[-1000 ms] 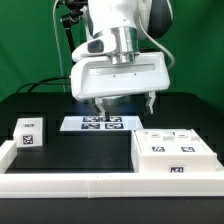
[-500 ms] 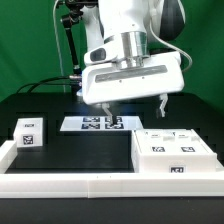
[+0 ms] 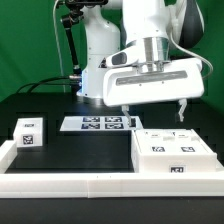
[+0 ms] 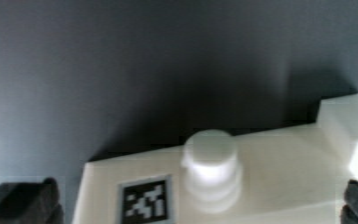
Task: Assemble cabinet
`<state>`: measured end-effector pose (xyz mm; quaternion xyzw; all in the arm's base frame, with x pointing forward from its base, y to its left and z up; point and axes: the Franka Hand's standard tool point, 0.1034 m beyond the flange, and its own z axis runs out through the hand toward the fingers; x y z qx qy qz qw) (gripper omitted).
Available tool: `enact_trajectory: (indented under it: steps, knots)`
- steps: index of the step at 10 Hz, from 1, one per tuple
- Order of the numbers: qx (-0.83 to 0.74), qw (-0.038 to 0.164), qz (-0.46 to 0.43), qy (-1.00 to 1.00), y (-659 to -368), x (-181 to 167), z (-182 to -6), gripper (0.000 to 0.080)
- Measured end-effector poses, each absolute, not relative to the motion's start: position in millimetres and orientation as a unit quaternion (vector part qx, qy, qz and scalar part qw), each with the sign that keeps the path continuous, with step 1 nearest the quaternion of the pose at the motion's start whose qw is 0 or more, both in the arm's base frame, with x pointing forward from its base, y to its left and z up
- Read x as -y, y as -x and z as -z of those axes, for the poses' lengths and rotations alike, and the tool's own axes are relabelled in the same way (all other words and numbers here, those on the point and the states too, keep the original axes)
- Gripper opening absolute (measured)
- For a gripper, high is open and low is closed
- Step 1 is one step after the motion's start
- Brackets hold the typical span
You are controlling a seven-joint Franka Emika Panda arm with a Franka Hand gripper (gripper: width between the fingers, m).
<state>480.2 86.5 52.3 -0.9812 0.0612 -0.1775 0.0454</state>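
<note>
Cabinet (image 3: 175, 155) — a broad, flat white block with several black-and-white tags on its top face — lies on the black table (image 3: 85, 150) at the exterior view's right, close to the low white wall (image 3: 70, 182) that runs along the front edge. A small white block (image 3: 30, 133) with two tags sits well apart from it at the exterior view's left, beside the wall's corner. Between the two, farther back, the marker board (image 3: 97, 124) lies flat with its two rows of tags.

The white robot arm (image 3: 150, 40) reaches down over the far side of the cabinet. Its jaws stand wide apart and hold nothing; one of the fingertips (image 3: 182, 110) hangs just above the cabinet's far edge, the other nearer the marker board. Neither appears to touch anything.

In the wrist view a white tagged surface fills the lower part, with a rounded white peg (image 4: 211, 160) standing up from it and the dark table beyond. The dark fingertips (image 4: 16, 195) show at the two corners, on either side of the peg — well clear of it.
</note>
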Motion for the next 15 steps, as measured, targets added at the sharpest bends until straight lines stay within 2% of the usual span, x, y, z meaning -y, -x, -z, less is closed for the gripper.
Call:
enact_trajectory:
  steps: [1, 6, 11, 15]
  knots:
    - [-0.052, 0.040, 0.178, 0.982, -480, -85, -50.4, 0.0797]
    - [-0.035, 0.040, 0.174, 0.983, -482, -91, -50.9, 0.0797]
    - [-0.012, 0.031, 0.180, 0.983, -491, -93, -29.9, 0.0797]
    - [-0.011, 0.031, 0.179, 0.983, -490, -94, -29.7, 0.0797]
